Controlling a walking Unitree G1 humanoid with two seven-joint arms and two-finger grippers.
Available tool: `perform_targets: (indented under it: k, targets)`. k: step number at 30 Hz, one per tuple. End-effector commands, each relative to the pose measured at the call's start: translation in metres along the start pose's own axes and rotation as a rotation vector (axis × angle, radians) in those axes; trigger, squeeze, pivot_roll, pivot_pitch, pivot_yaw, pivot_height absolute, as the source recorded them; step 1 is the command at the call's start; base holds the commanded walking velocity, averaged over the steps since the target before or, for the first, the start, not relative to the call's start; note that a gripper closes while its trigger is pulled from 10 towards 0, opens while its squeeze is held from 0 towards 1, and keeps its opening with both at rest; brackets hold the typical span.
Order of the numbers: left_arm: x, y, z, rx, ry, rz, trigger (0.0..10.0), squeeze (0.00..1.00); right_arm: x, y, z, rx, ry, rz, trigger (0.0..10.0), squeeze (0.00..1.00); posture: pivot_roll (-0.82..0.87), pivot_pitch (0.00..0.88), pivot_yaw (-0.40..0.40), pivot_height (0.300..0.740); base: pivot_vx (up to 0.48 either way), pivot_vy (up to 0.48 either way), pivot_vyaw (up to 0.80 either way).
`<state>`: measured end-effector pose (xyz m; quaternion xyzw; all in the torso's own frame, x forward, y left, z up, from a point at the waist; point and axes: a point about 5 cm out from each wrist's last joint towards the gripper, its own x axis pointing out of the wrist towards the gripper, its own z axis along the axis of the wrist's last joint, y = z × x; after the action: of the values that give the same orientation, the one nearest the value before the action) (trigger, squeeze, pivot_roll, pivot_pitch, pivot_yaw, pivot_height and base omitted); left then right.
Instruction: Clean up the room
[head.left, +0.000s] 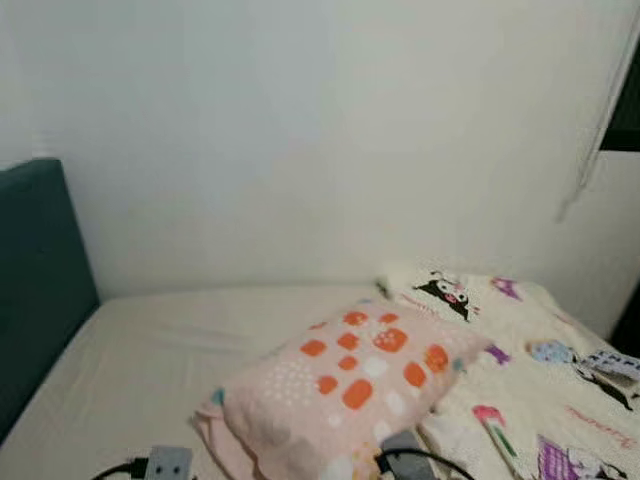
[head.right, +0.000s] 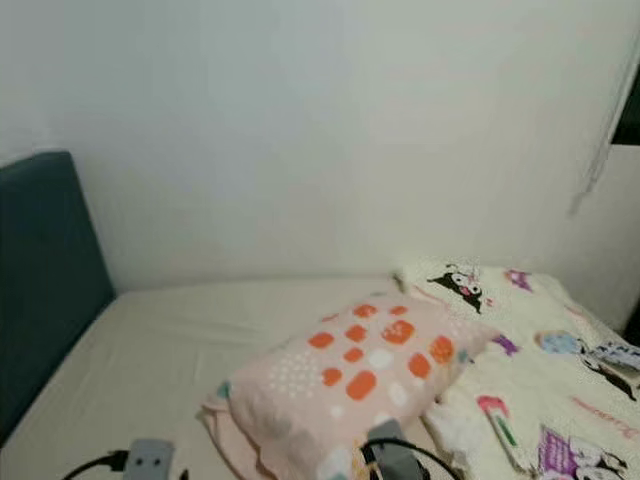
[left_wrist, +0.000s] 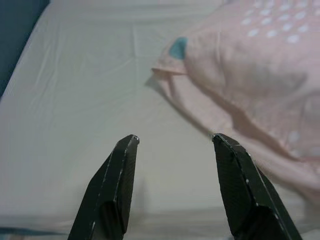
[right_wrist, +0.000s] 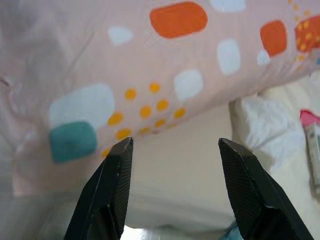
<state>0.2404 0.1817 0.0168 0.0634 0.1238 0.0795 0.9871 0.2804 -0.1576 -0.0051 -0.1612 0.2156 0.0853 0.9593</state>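
Note:
A pink pillow (head.left: 345, 385) with orange and white patches lies askew in the middle of the bed. In the left wrist view my left gripper (left_wrist: 175, 139) is open over the bare sheet, a short way from the pillow's corner (left_wrist: 240, 65). In the right wrist view my right gripper (right_wrist: 176, 142) is open, close to the pillow's near edge (right_wrist: 150, 80), touching nothing. A white blanket (head.left: 545, 390) with cartoon prints is bunched on the bed's right side, against the pillow. Both wrists (head.left: 165, 463) (head.left: 400, 450) show at the bottom of the eye views.
A cream sheet (head.left: 170, 350) covers the mattress, with open room on its left half. A dark teal headboard (head.left: 35, 280) stands at the left. A white wall (head.left: 320, 140) runs behind the bed. A dark window edge with a cord (head.left: 600, 120) is at the upper right.

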Motion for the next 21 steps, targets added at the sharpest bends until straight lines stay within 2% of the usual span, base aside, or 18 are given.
perform_targets:
  k: [1, 13, 21]
  targets:
    - [-0.0047, 0.0043, -0.0089, -0.005, 0.037, 0.016, 10.0, 0.00, -0.0015, 0.0035, -0.0048, 0.007, 0.021, 0.007, 10.0, 0.00, -0.03, 0.020, -0.070, 0.740, 0.000, 0.000, 0.00]
    - [-0.0043, 0.0094, -0.0089, -0.024, 0.037, 0.053, 10.0, 0.00, -0.0010, 0.0040, -0.0038, 0.004, 0.019, 0.006, 10.0, 0.00, -0.02, 0.014, -0.071, 0.740, 0.000, 0.000, 0.00]
    - [-0.0037, 0.0064, -0.0063, 0.003, 0.024, 0.028, 10.0, 0.00, -0.0008, 0.0049, -0.0032, 0.000, 0.017, 0.010, 10.0, 0.00, -0.02, 0.011, -0.069, 0.740, 0.000, 0.000, 0.00]
